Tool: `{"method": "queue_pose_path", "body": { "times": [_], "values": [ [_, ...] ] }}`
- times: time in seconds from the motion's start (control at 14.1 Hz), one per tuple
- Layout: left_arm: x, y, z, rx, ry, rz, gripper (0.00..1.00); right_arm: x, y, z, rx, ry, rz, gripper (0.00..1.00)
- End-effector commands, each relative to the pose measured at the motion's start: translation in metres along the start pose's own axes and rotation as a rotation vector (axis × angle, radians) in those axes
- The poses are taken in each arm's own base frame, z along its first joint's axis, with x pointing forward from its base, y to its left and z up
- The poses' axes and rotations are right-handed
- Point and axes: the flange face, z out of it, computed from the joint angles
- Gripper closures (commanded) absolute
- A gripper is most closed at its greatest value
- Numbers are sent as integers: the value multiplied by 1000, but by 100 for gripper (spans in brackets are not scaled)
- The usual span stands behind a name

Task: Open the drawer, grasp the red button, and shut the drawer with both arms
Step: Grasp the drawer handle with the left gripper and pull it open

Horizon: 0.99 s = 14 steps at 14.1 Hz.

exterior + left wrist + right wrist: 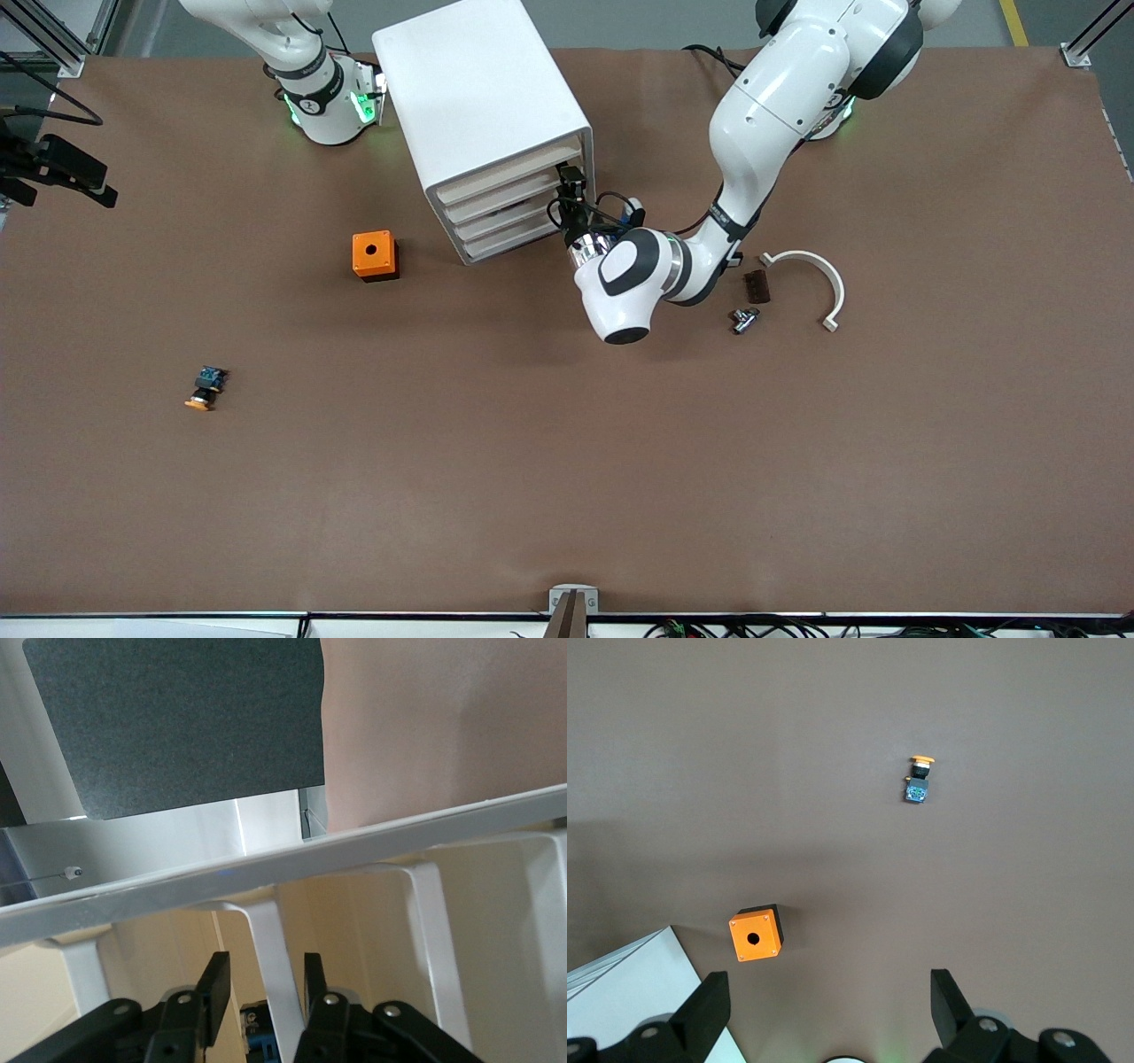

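Observation:
The white drawer cabinet (478, 106) stands toward the robots' side of the table, and all its drawers look shut. My left gripper (570, 190) reaches to the front of the second drawer from the top. In the left wrist view the left gripper (266, 970) straddles a white handle bar (270, 939). One finger (314, 973) lies against the bar, and the other (215, 979) stands a little off it. The button with the red cap is partly in view inside the cabinet. My right gripper (828, 1010) hangs high over the table, open wide and holding nothing.
An orange cube with a round hole (375, 255) sits beside the cabinet. A button with an orange-yellow cap (205, 388) lies nearer the camera, toward the right arm's end. A white curved piece (819, 275), a brown block (756, 286) and a metal part (744, 318) lie by the left arm.

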Motion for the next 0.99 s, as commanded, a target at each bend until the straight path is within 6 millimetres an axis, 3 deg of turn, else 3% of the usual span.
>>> {"method": "queue_pose_path", "body": {
  "times": [0.0, 0.21, 0.5, 0.92],
  "values": [
    [-3, -2, 10, 26, 4, 35, 66, -3, -1, -7, -14, 11, -4, 0],
    [-7, -4, 21, 28, 34, 38, 69, -5, 1, -9, -9, 13, 11, 0],
    [-3, 4, 25, 45, 44, 27, 82, -10, 8, -7, -5, -15, 24, 0],
    [4, 9, 9, 36, 20, 6, 87, -11, 3, -9, -4, -13, 15, 0]
  ]
}}
